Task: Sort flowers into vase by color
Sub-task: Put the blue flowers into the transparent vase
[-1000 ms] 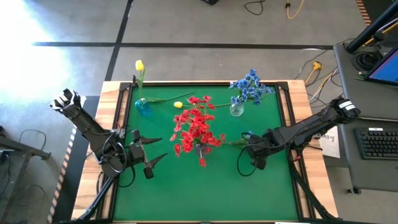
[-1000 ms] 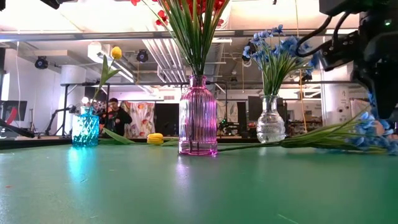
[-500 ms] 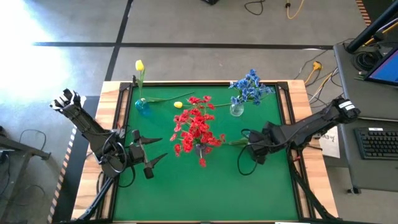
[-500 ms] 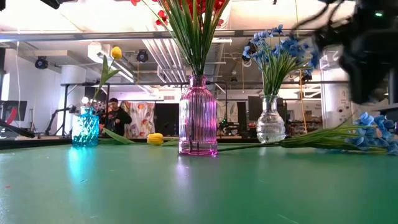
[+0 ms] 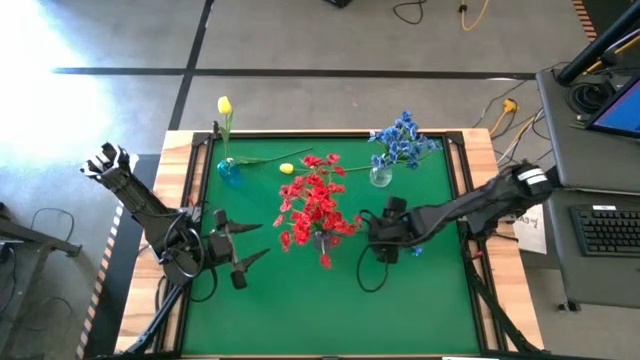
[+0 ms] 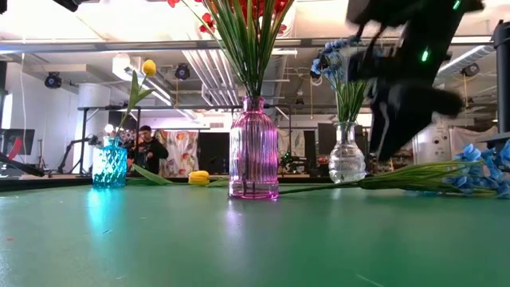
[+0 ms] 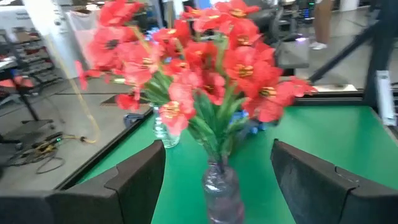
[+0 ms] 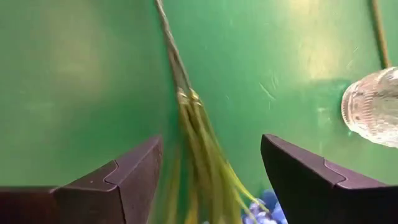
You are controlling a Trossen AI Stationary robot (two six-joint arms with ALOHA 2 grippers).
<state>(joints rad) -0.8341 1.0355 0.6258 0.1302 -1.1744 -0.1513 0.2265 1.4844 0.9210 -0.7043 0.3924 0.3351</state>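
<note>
Right gripper (image 5: 383, 231) has shifted left since the earlier frame, from the right side of the table toward the centre.

The green table (image 5: 300, 310) carries three vases. The pink vase (image 6: 253, 149) at centre holds the red flowers (image 5: 318, 205); the clear vase (image 6: 347, 155) far right holds blue flowers (image 5: 402, 138); the teal vase (image 6: 109, 163) far left holds one yellow bud (image 5: 224, 105). A loose blue sprig (image 8: 193, 146) lies flat beneath the right gripper, whose fingers are spread either side of its stem. A second yellow bud (image 5: 287, 169) lies near the teal vase. Left gripper (image 5: 248, 250) waits spread at near left.
</note>
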